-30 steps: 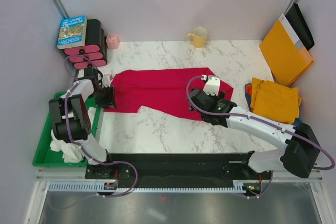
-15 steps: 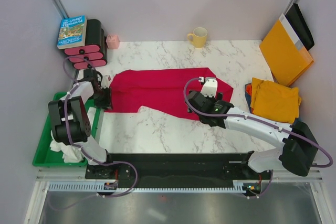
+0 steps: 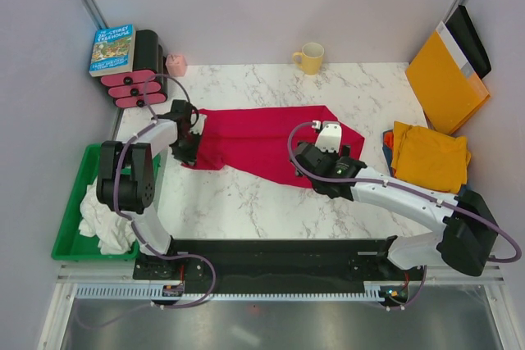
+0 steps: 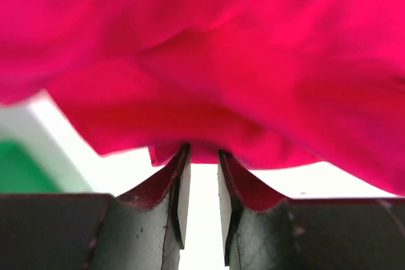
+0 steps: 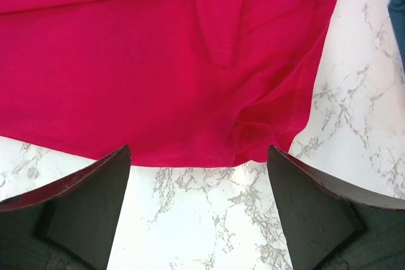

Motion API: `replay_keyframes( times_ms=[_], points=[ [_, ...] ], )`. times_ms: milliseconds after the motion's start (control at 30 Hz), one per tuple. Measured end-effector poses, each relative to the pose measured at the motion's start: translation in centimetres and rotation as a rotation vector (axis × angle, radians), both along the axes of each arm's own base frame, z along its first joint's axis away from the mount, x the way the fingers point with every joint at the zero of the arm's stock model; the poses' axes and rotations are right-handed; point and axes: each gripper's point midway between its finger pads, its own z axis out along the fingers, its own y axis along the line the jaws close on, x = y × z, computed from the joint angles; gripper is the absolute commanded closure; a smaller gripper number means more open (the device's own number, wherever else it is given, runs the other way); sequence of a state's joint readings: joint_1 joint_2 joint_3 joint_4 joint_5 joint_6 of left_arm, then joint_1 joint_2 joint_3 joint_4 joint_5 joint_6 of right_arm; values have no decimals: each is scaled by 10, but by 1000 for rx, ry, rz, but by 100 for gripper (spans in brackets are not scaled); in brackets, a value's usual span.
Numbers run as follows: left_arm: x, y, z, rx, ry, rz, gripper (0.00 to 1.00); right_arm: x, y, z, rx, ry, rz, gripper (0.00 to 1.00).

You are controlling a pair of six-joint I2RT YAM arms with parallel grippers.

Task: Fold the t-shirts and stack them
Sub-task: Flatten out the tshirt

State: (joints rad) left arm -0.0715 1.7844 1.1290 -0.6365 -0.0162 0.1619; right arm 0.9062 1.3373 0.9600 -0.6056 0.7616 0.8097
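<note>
Red cloth of the crimson t-shirt (image 3: 262,138) lay loose at its left end by the left gripper (image 4: 201,153), whose jaws were drawn narrow but empty, low over the counter (image 3: 246,202) near the left edge. The shirt was stretched across the counter's middle, its long axis laid left to right. Its near right corner was found just ahead of the right gripper (image 5: 197,151), which was spread wide and empty. The loose end was yet to be gripped by the left arm. A mustard-yellow t-shirt (image 3: 428,157) was stacked by the right edge.
</note>
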Motion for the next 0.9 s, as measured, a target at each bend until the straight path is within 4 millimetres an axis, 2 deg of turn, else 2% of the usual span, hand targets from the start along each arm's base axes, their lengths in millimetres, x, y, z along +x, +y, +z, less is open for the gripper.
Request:
replay_keyframes(
  times_ms=[67, 133, 233, 333, 533, 767, 900],
  points=[
    [6, -15, 2, -25, -6, -36, 64, -1, -2, 2, 5, -3, -6, 5],
    [11, -22, 7, -48, -17, -43, 58, -3, -4, 5, 17, -8, -12, 5],
    [20, -24, 15, -69, -48, -33, 51, -7, -8, 8, 34, -14, -21, 5],
    [19, -24, 23, -82, -70, -24, 47, -14, -14, 8, 44, -15, -26, 5],
    [5, -17, 39, -87, -119, -4, 46, -23, -22, 4, 48, -7, -35, 5],
    [-8, 6, 24, -81, -74, 66, 47, -25, -20, 3, 54, -7, -30, 5],
    [-10, 10, 12, -80, -43, 80, 47, -26, -19, 3, 54, -7, -26, 5]
  ],
)
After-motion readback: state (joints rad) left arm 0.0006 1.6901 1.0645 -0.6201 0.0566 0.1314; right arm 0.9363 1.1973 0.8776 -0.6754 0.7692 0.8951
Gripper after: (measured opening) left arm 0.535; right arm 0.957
